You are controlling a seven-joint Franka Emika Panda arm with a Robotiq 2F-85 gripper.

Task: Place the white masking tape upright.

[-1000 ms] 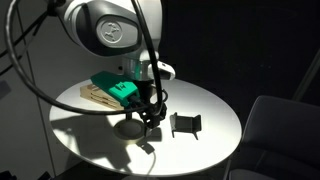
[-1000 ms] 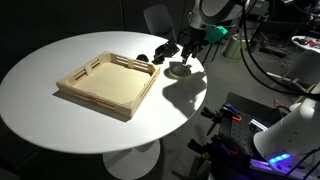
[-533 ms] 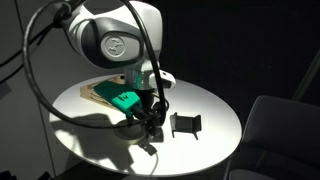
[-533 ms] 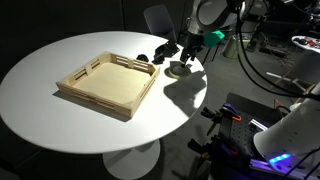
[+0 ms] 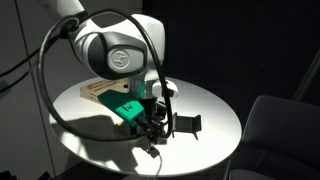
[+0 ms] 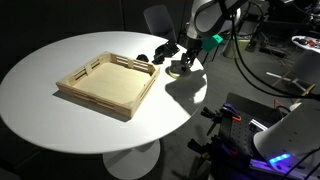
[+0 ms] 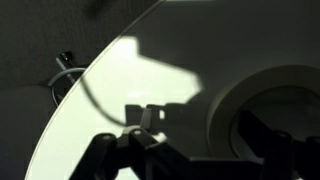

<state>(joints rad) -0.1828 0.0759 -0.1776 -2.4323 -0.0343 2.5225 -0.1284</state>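
at the wrist view's right edge, white masking tape [image 7: 220, 112], partly cropped

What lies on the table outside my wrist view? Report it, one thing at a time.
Observer: A wooden tray lies flat on the round white table, well apart from the gripper.
Operator: Now check near the gripper. Name what you see there.
Observer: A black bracket-like piece stands on the table close beside the gripper.
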